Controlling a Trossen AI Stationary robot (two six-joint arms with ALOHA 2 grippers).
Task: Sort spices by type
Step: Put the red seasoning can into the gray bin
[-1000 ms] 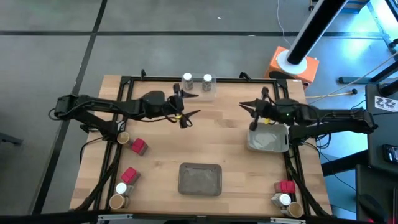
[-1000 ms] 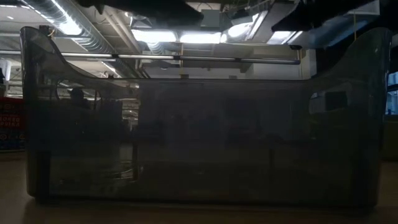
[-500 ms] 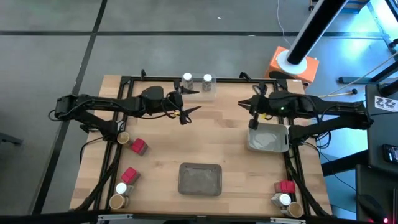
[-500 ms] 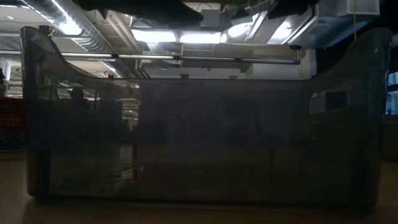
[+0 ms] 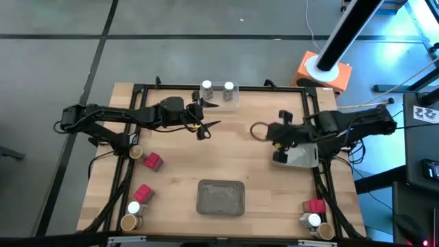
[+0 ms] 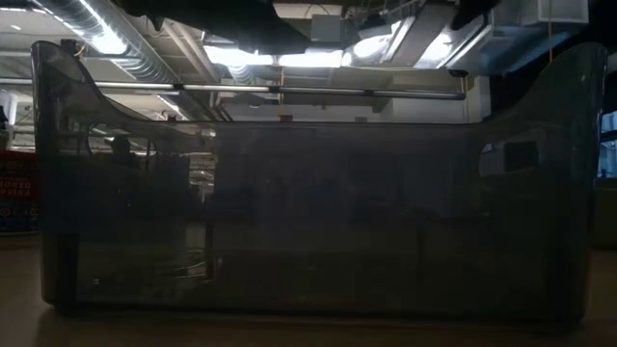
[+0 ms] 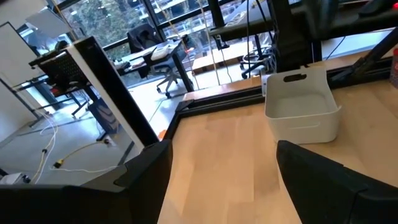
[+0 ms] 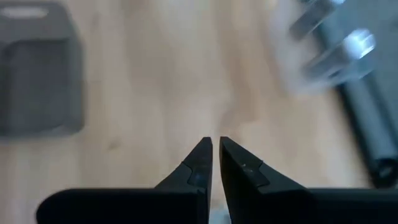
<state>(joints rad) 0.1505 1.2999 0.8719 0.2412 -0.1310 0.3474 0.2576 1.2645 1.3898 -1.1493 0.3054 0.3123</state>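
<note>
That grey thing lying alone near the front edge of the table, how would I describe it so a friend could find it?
Start from the wooden table seen from above and go to the middle of its near edge. There a dark grey rectangular tray with rounded corners lies flat, alone on bare wood. The lighter tray sits by the right edge under the right arm, and the small spice containers stand at the near corners, along the left edge and at the middle of the far edge.

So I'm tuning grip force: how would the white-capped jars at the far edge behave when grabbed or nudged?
The two white-capped jars stand upright and look small, so probably light. Being taller than wide, a sideways nudge might tip them. If round, as they seem, they could roll once down. They stand close together, so a wide-open gripper may bump the neighbour.
</note>
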